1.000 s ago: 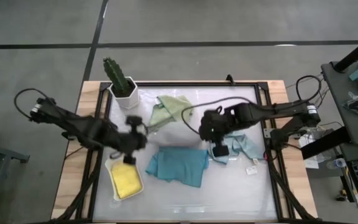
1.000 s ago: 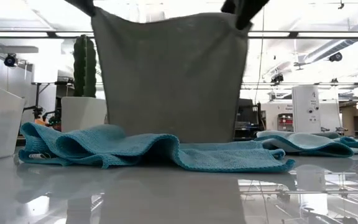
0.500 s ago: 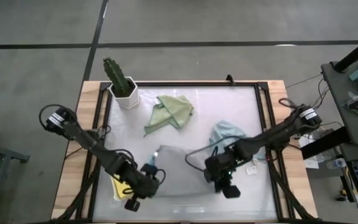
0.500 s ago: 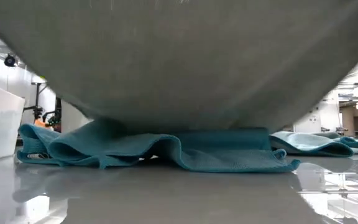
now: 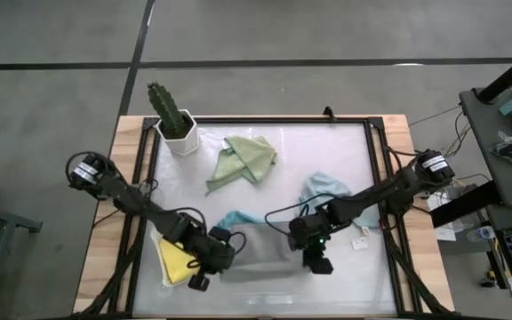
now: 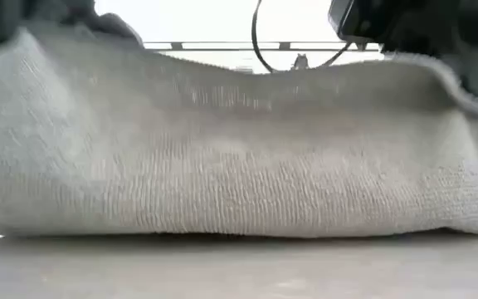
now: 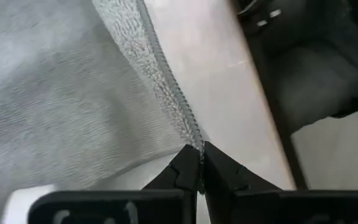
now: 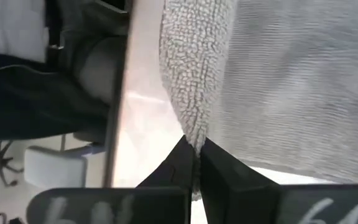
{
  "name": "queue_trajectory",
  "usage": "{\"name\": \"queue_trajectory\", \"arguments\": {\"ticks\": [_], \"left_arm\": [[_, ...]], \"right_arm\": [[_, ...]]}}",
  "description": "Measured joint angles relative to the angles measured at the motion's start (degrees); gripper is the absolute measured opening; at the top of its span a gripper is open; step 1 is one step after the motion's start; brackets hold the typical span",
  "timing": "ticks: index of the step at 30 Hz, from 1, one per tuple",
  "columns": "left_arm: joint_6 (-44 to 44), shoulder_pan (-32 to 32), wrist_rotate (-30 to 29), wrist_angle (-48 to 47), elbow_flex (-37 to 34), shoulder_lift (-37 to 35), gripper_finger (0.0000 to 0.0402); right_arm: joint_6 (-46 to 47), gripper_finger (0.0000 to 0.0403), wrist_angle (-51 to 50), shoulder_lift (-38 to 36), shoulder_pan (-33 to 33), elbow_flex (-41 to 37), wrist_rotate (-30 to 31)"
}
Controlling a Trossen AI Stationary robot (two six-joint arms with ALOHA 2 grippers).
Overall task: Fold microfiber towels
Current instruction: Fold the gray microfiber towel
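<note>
Soft grey microfiber towel (image 5: 258, 260): stretched low over the white table (image 5: 327, 151), corners pinched by left gripper (image 5: 204, 269) and right gripper (image 5: 316, 258); teal cloth (image 5: 235, 219) apparently partly underneath.

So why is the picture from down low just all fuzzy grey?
In the low view, the grey towel hangs right in front of the camera, filling almost the whole picture and hiding everything behind it; only a strip of bright, washed-out light shows above. In the high view, the white tabletop has a soft shine, and the towel looks small between the two arms.
</note>
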Motion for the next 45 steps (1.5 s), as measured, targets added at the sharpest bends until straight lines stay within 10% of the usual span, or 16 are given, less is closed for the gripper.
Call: {"name": "queue_trajectory", "arguments": {"ticks": [27, 45], "left_arm": [[5.95, 13.03, -8.0, -6.03, -6.9, -1.01, 0.0], [5.37, 13.05, -7.98, -5.53, -6.88, -1.01, 0.0]], "right_arm": [[-3.98, 0.0059, -8.59, 0.0, -7.79, -0.74, 12.11], [7.32, 0.0194, -2.12, 3.66, -1.77, -0.67, 17.7]]}}
